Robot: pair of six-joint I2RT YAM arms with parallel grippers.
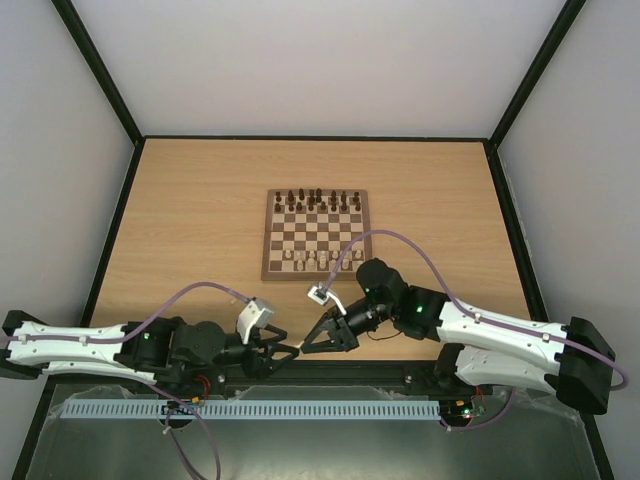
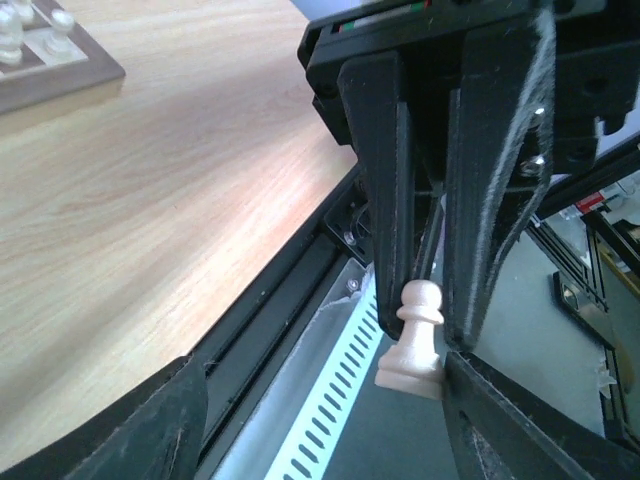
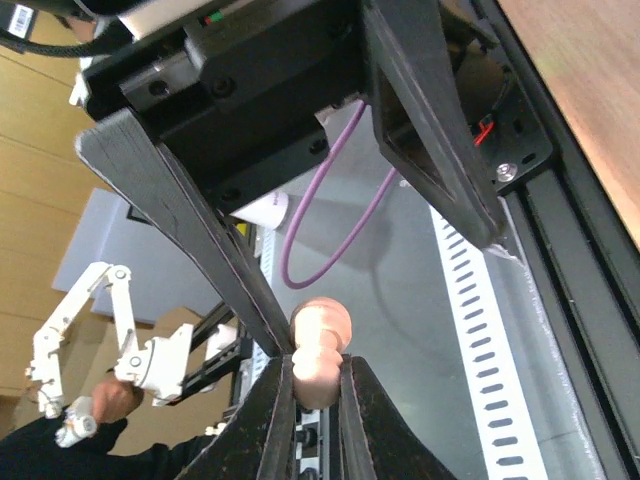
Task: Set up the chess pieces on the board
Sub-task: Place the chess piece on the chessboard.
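Note:
A pale beige pawn (image 3: pixel 318 350) is held off the near edge of the table, where the two grippers meet. My right gripper (image 3: pixel 318 368) is shut on the pawn's body, and its base sticks out beyond the fingertips. My left gripper (image 2: pixel 325 400) is open, with its fingers (image 2: pixel 170 420) spread wide on either side of the pawn (image 2: pixel 415 345). In the top view the left gripper (image 1: pixel 285 352) and the right gripper (image 1: pixel 312 345) point tip to tip. The board (image 1: pixel 268 236) lies mid-table with several pale chess pieces (image 1: pixel 318 259) on its near rows.
Dark brown pieces (image 1: pixel 318 199) fill the board's far rows. A black frame rail (image 2: pixel 270 310) and a white slotted cable duct (image 1: pixel 250 409) run along the table's near edge under the grippers. A corner of the board (image 2: pixel 70 70) shows at the top left of the left wrist view.

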